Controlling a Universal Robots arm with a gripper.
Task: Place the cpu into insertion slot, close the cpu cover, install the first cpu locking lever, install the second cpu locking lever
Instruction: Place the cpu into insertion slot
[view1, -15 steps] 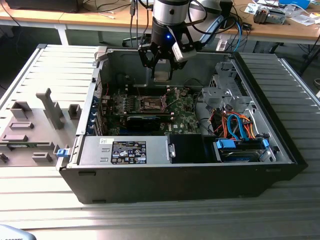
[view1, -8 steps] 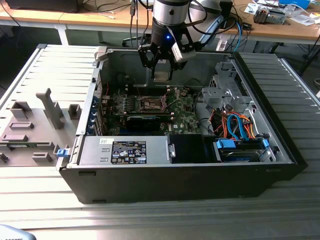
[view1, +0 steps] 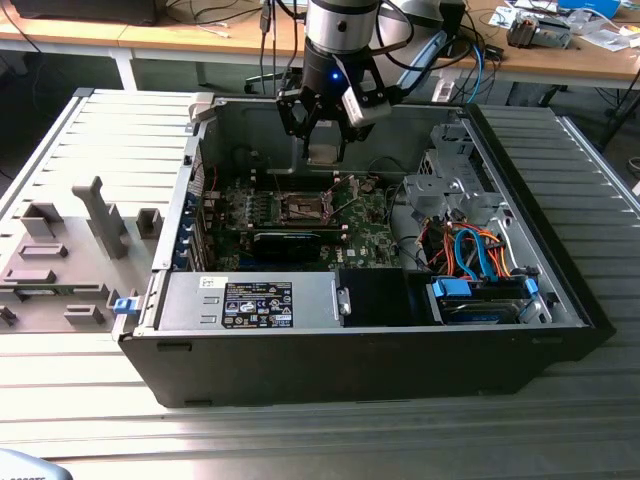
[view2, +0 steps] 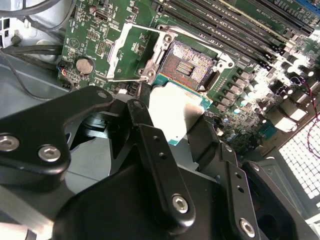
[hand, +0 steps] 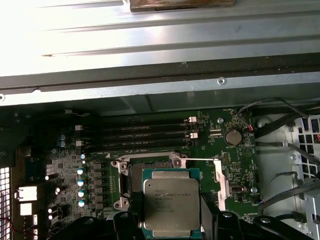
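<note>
The robot's black two-fingered gripper (view1: 323, 150) hangs inside the open black computer case (view1: 350, 360), over the green circuit board (view1: 370, 235). Its fingers (view2: 142, 122) are pressed in from opposite sides on the cpu (view2: 175, 112), a small flat square chip with a dull silver-grey metal top, held level by its edges. In both wrist views the cpu floats above the board, apart from it. It sits just beside and partly over the insertion slot (view2: 187, 65), a small square black socket with a dark centre and a silver rim. The slot's centre is bare, so the first step is under way but not yet done. The cpu cover (view2: 122, 52), a thin square silver frame plate with a window, is swung away to one side of the insertion slot, leaving it uncovered, so closing it is also left. In the first wrist view a thin silver rod (hand: 200, 160), which I take for a locking lever, runs along the slot's edge. With the cover open, I judge neither lever to be latched. All four steps remain.
</note>
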